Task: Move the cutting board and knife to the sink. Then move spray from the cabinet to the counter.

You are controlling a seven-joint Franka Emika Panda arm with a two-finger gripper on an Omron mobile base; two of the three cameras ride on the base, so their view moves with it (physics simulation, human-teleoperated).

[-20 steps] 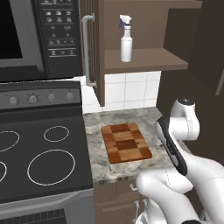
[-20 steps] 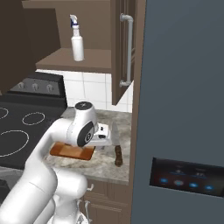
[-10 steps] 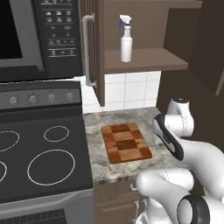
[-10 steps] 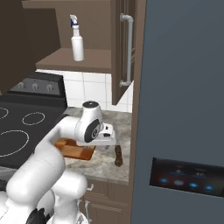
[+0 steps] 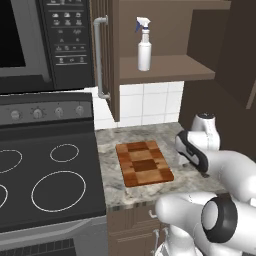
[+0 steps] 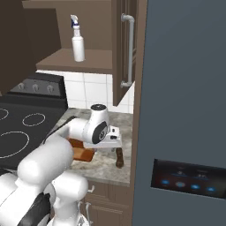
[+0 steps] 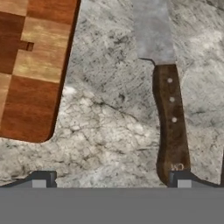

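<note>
On the counter (image 5: pixel 112 145) strip between the stovetop and the tall dark panel, in the left base view, the cutting board (image 5: pixel 144 162) is lying flat with its long axis running from the back wall toward the front edge, and the arm's wrist is hanging just beside the board's right edge, over the counter's right end, so the knife itself is being hidden by the arm here; the spray (image 5: pixel 144 44) is standing upright on the open cabinet (image 5: pixel 170 67) shelf, well above and behind. In the right base view, the hand is pointing down near the counter's front right corner, the knife (image 6: pixel 118 158) is showing as a dark handle poking out just under the hand toward the front edge, and the board is peeking out on the stove side of the arm. In the hand view, the gripper (image 7: pixel 111 180) is looking straight down with jaws spread wide and holding nothing; the knife is lying with its long axis running up the picture, grey blade at the top and brown riveted handle ending right at one fingertip (image 7: pixel 181 178), so the handle is sitting off to that side rather than centred between the tips, and the board's rounded corner is lying on the opposite side, apart from the knife with bare stone between. Judging by this, the coming grasp is hinging on shifting sideways toward the handle.
</note>
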